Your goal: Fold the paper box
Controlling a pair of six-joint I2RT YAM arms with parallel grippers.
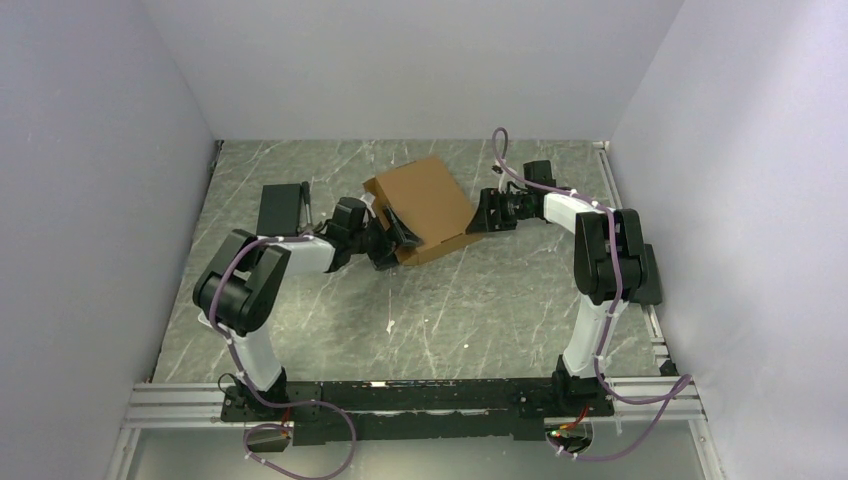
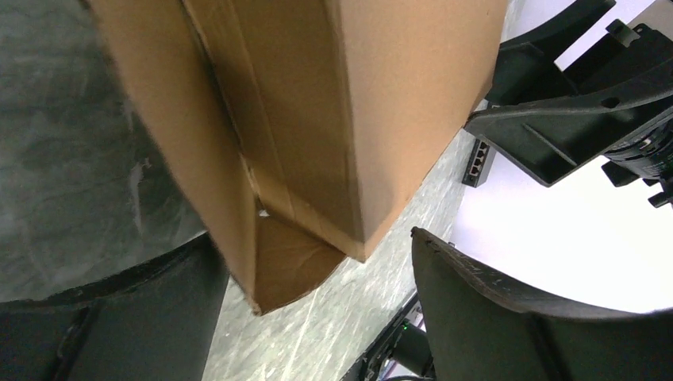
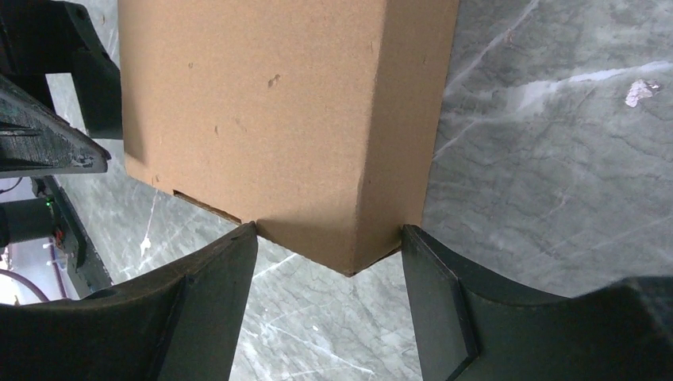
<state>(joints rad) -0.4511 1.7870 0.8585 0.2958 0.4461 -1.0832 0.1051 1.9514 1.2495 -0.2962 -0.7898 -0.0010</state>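
The paper box [image 1: 425, 203], plain brown cardboard, stands tilted at the back middle of the table between both arms. My left gripper [image 1: 393, 240] is at its near-left end. In the left wrist view the box's corner and a loose flap [image 2: 286, 262] sit between the jaws of that gripper [image 2: 317, 238], which is open. The flap lies close to one finger, and the other finger [image 2: 508, 309] stands apart from the box. My right gripper [image 1: 478, 215] is at the box's right corner. In the right wrist view its fingertips [image 3: 248, 238] meet the two faces of that corner [image 3: 349, 254].
A black flat object [image 1: 280, 206] lies on the marble table [image 1: 480, 310] behind the left arm. White walls close in the left, back and right sides. An aluminium rail [image 1: 420, 395] carrying the arm bases runs along the near edge.
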